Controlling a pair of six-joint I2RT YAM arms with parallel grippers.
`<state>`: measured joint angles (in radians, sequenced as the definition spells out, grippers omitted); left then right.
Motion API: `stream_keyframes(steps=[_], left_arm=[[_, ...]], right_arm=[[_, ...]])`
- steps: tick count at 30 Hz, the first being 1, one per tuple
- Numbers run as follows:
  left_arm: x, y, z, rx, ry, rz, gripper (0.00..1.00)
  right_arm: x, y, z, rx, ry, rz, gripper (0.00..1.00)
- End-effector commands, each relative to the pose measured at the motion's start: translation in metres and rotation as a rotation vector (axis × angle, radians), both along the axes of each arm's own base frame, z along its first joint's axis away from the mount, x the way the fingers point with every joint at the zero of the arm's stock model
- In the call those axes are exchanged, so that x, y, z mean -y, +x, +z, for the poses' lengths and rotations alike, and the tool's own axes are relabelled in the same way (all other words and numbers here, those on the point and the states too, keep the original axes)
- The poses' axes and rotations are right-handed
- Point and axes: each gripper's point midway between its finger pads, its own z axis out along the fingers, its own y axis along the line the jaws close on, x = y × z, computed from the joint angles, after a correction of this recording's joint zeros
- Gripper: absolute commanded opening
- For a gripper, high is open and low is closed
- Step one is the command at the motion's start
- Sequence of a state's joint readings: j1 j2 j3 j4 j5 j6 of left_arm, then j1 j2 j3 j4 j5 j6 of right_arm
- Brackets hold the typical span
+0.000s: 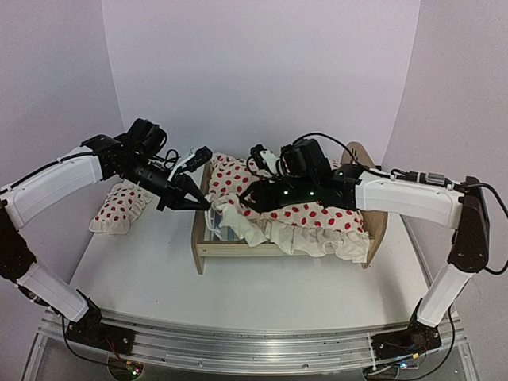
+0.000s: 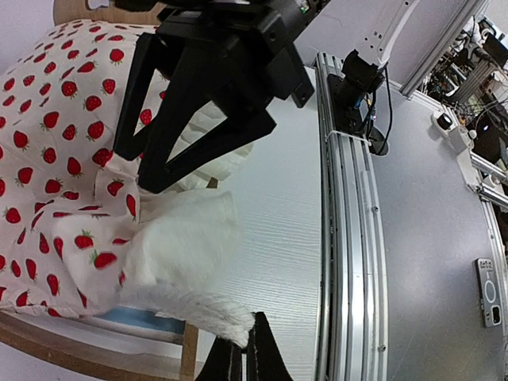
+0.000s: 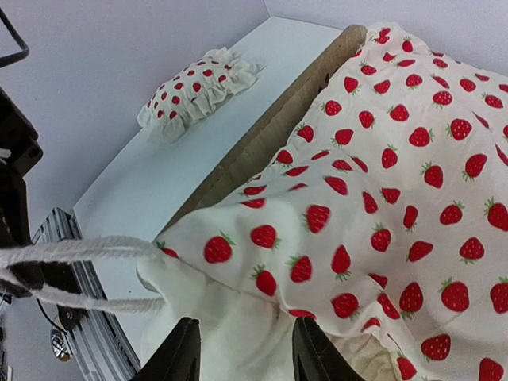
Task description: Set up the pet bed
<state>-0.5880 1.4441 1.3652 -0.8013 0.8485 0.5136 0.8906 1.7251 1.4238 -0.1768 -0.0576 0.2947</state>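
The pet bed (image 1: 238, 251) is a light-wood frame in the middle of the table. Its striped mattress (image 1: 218, 231) shows at the left end. A white blanket with red strawberries (image 1: 311, 219) is draped over the bed. My left gripper (image 1: 204, 204) is shut on the blanket's white cord at the bed's left end. In the left wrist view this gripper (image 2: 242, 361) pinches the cord. My right gripper (image 1: 244, 198) is open just above a folded-up part of the blanket (image 3: 262, 238), with its fingers (image 3: 182, 353) on either side of the fold. The pillow (image 1: 119, 207) lies left of the bed.
The pillow (image 3: 198, 87) lies apart from the bed's wooden side (image 3: 262, 139). The two grippers are close together over the bed's left end, and the right gripper (image 2: 135, 171) shows in the left wrist view. An aluminium rail (image 1: 254, 341) runs along the near table edge. White walls enclose the table.
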Motion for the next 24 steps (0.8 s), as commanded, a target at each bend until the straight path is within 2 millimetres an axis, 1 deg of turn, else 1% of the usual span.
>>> stream_keyframes(steps=[1, 3, 5, 7, 9, 10, 12, 15, 17, 19, 21, 22, 23, 24], left_arm=[[-0.003, -0.011, -0.016, -0.103, 0.008, 0.004, 0.0], [-0.01, -0.021, -0.03, -0.129, 0.046, -0.016, 0.0], [-0.022, -0.037, -0.052, -0.125, 0.106, -0.067, 0.0], [-0.036, -0.052, -0.072, -0.111, 0.17, -0.112, 0.01], [-0.051, -0.063, -0.084, -0.083, 0.226, -0.141, 0.04], [-0.056, -0.069, -0.086, -0.059, 0.239, -0.162, 0.05], [-0.07, -0.079, -0.099, -0.015, 0.282, -0.203, 0.09], [-0.086, -0.09, -0.113, 0.039, 0.336, -0.226, 0.1], [-0.096, -0.097, -0.124, 0.041, 0.372, -0.247, 0.1], [-0.111, -0.106, -0.14, 0.039, 0.444, -0.285, 0.13], [-0.126, -0.105, -0.159, 0.051, 0.523, -0.289, 0.23], [-0.128, -0.102, -0.164, 0.061, 0.539, -0.276, 0.27], [-0.124, -0.095, -0.163, 0.083, 0.531, -0.246, 0.33], [-0.116, -0.085, -0.158, 0.117, 0.498, -0.215, 0.38]], right_arm=[[0.012, -0.025, 0.035, -0.011, 0.093, 0.05, 0.41], [0.011, -0.036, 0.026, -0.05, 0.096, 0.08, 0.42], [0.008, -0.042, 0.014, -0.098, 0.089, 0.086, 0.43], [0.001, -0.049, 0.003, -0.127, 0.079, 0.101, 0.44], [-0.008, -0.057, -0.002, -0.136, 0.07, 0.12, 0.45], [-0.013, -0.06, -0.003, -0.138, 0.069, 0.132, 0.46], [-0.024, -0.066, -0.006, -0.147, 0.066, 0.156, 0.47], [-0.039, -0.076, -0.007, -0.161, 0.07, 0.194, 0.48], [-0.046, -0.083, -0.011, -0.171, 0.067, 0.213, 0.49], [-0.05, -0.089, -0.014, -0.18, 0.063, 0.224, 0.51], [-0.05, -0.092, -0.019, -0.19, 0.057, 0.216, 0.52], [-0.05, -0.093, -0.023, -0.193, 0.053, 0.208, 0.53], [-0.05, -0.093, -0.026, -0.192, 0.051, 0.192, 0.52], [-0.051, -0.092, -0.028, -0.187, 0.051, 0.172, 0.5]])
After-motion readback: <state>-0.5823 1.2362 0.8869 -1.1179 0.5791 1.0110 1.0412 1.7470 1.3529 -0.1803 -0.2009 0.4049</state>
